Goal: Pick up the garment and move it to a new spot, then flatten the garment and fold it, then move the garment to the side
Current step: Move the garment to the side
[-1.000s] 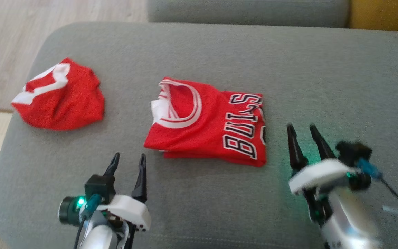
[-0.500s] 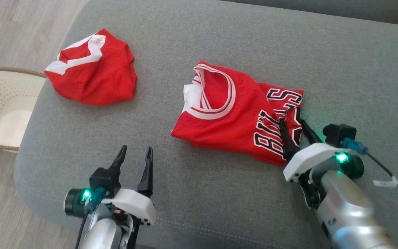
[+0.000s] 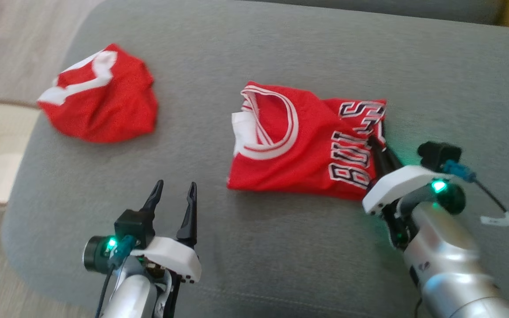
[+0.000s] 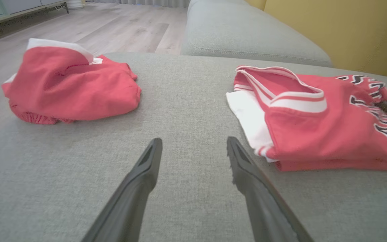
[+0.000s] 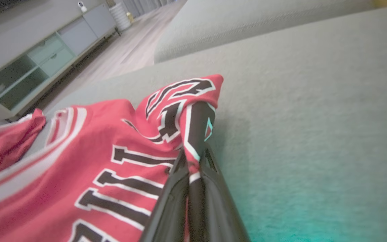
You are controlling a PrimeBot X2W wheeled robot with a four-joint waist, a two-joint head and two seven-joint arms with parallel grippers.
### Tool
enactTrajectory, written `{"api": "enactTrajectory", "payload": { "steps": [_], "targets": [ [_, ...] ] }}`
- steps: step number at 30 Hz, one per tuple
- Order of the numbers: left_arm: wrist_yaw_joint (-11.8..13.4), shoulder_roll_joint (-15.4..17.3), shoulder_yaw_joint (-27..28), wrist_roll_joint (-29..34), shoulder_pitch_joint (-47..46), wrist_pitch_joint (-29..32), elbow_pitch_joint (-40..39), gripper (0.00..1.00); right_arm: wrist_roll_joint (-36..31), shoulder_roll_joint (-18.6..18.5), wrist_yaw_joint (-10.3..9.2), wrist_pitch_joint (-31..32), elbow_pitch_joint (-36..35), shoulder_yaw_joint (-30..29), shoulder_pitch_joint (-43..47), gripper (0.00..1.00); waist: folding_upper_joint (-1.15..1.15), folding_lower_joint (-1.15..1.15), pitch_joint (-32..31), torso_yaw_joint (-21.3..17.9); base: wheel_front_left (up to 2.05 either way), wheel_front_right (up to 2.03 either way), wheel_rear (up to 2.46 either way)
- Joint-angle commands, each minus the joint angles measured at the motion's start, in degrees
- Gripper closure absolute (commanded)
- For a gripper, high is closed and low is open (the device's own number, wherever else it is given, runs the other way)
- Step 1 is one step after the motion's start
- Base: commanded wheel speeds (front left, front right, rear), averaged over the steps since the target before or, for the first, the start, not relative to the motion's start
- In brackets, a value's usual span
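On the grey sofa [image 3: 281, 53], we hold the folded jersey [image 3: 298, 145].
The red jersey lies mid-cushion; our right claw [image 3: 377, 145] is clenched on its lettered edge, our left claw [image 3: 175, 183] hangs released near its collar end.

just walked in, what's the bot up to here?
The right gripper is shut on the right edge of the folded red jersey, which lies on the grey sofa cushion, and the fabric bunches at the pinch. The left gripper is open over bare cushion, holding nothing. A second red garment sits crumpled further left.
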Motion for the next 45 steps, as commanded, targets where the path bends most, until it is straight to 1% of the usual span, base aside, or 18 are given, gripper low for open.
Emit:
{"api": "enactTrajectory", "payload": {
  "steps": [1, 4, 8, 14, 20, 23, 25, 29, 33, 40, 45],
  "targets": [
    [0.29, 0.44, 1.74, -0.29, -2.03, -0.7, -1.78, 0.0, -0.87, -0.03, 0.37, -0.76, -1.96, -0.05, -1.4, 1.0, 0.0, 0.0, -0.94, -2.28, 0.0, 0.0, 0.0],
    [0.47, 0.44, 2.09, -0.63, -1.85, -0.7, -1.83, 0.0, -3.48, -0.02, 0.37, -0.77, -4.84, -2.36, -0.28, 1.0, 0.0, 0.0, -1.77, -6.46, 0.0, 0.0, 0.0],
    [0.39, 0.44, 1.8, -0.68, -2.21, -0.7, -1.92, 0.0, -4.09, -0.01, 0.37, -0.77, -8.19, -2.69, 1.49, 1.0, 0.0, 0.0, -2.19, -13.31, 0.0, 0.0, 0.0],
    [0.22, 0.44, 1.63, -0.41, -3.3, -0.7, -1.47, 0.0, -2.8, 0.0, 0.37, -0.78, -11.93, -1.16, 3.22, 1.0, 0.0, 0.0, -1.87, -24.47, 0.0, 0.0, 0.0],
    [-0.23, 0.44, 1.71, 0.24, -4.61, -0.7, -1.1, 0.0, -0.14, 0.0, 0.37, -0.78, -15.03, 1.84, 4.33, 1.0, 0.0, 0.0, -0.43, -35.58, 0.0, 0.0, 0.0],
    [-0.67, 0.44, 1.66, 0.69, -5.36, -0.7, -0.88, 0.0, 1.1, 0.0, 0.37, -0.78, -16.39, 3.2, 4.89, 1.0, 0.0, 0.0, 0.39, -39.97, 0.0, 0.0, 0.0],
    [-0.97, 0.44, 1.42, 0.94, -5.75, -0.7, -0.75, 0.0, 1.65, 0.0, 0.37, -0.78, -17.07, 3.73, 5.37, 1.0, 0.0, 0.0, 0.92, -42.22, 0.0, 0.0, 0.0],
    [-2.42, 0.44, -0.7, 1.37, -7.64, -0.7, 0.17, 0.0, 1.4, 0.0, 0.37, -0.78, -18.97, 1.37, 6.87, 1.0, 0.0, 0.0, 2.43, -43.05, 0.0, 0.0, 0.0],
    [-3.31, 0.44, -2.04, 1.55, -9.37, -0.7, 1.28, 0.0, 0.8, 0.0, 0.37, -0.78, -21.34, -0.05, 8.65, 1.0, 0.0, 0.0, 3.49, -43.33, 0.0, 0.0, 0.0],
    [-3.6, 0.44, -2.58, 1.76, -10.19, -0.7, 1.73, 0.0, -0.36, 0.0, 0.37, -0.78, -22.85, 0.18, 8.68, 1.0, 0.0, 0.0, 4.3, -43.27, 0.0, 0.0, 0.0],
    [-2.89, 0.44, -0.95, 2.89, -8.99, -0.7, 0.45, 0.0, -3.49, 0.0, 0.37, -0.75, -20.38, 1.54, 3.21, 1.0, 0.0, 0.0, 4.91, -42.89, 0.0, 0.0, 0.0]
  ]
}}
